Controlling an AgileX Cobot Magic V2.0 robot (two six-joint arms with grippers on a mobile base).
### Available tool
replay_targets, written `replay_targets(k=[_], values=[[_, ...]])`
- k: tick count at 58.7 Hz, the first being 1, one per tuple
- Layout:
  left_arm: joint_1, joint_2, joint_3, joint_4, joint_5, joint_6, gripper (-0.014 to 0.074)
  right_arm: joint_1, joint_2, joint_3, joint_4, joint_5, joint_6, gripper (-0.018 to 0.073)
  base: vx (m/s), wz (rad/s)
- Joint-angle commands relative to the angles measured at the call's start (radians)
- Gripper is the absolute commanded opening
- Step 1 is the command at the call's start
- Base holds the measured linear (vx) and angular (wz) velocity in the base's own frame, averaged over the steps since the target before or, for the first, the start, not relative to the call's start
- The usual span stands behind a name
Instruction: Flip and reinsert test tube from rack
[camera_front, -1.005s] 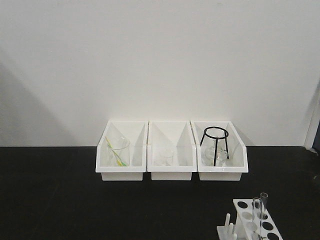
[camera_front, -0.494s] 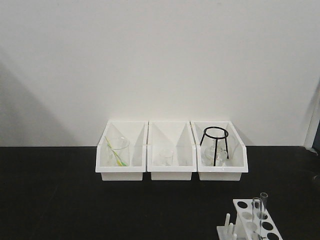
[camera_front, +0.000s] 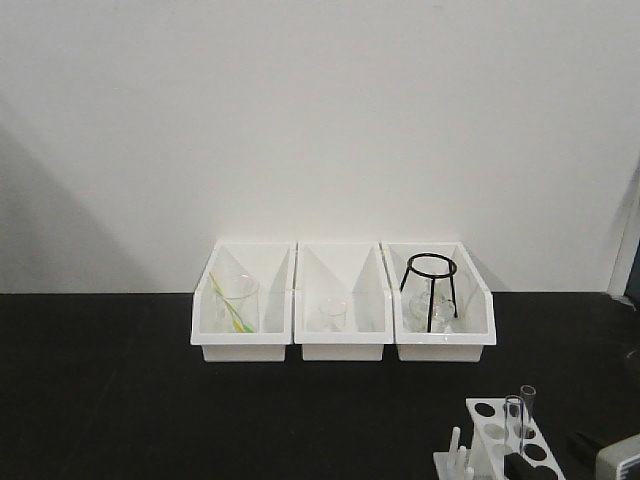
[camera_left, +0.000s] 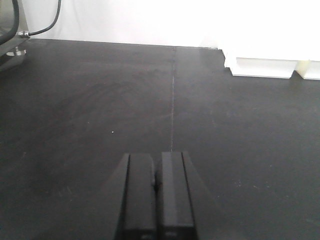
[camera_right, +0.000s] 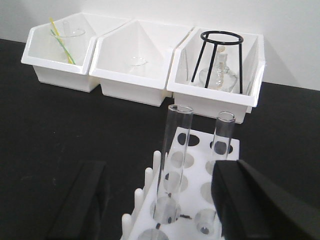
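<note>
Flanking the rack (camera_right: 200, 150) and 2 tubes (camera_right: 176, 150), the right hand (camera_right: 160, 167) runs off-frame.

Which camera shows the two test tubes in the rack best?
The right wrist view: both test tubes stand upright in the rack, close up, rims visible. The front-facing view shows them small at the bottom edge, lower parts hidden. The left wrist view misses them.

Front view: level, well back, faces far wall (camera_front: 320, 120) across worktop (camera_front: 120, 400); bins (camera_front: 343, 350) mid-scene, rack (camera_front: 492, 420) cropped near right. Left wrist view: low over worktop, past left claw (camera_left: 156, 165), bins far right. Right wrist view: close above rack, between right claw (camera_right: 160, 170) fingers, bins beyond.
</note>
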Motion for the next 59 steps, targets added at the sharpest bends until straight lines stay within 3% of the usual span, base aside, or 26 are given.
replay_targets(k=[1, 16, 40, 50, 59], values=[[-0.007, -0.011, 0.000, -0.004, -0.087, 0.000, -0.0006, 0.001, 0.055, -0.055, 0.029, -0.140, -0.002, 0.0513, 0.00, 0.00], [-0.007, -0.011, 0.000, -0.004, -0.087, 0.000, -0.0006, 0.001, 0.207, -0.184, 0.004, -0.159, 0.019, 0.0512, 0.00, 0.00], [-0.007, -0.011, 0.000, -0.004, -0.087, 0.000, -0.0006, 0.001, 0.318, -0.228, 0.001, -0.170, 0.031, 0.0498, 0.00, 0.00], [-0.007, -0.011, 0.000, -0.004, -0.087, 0.000, -0.0006, 0.001, 0.336, -0.228, 0.001, -0.176, 0.031, 0.0406, 0.00, 0.00], [-0.007, -0.011, 0.000, -0.004, -0.087, 0.000, -0.0006, 0.001, 0.336, -0.228, 0.000, -0.180, 0.030, 0.0263, 0.00, 0.00]])
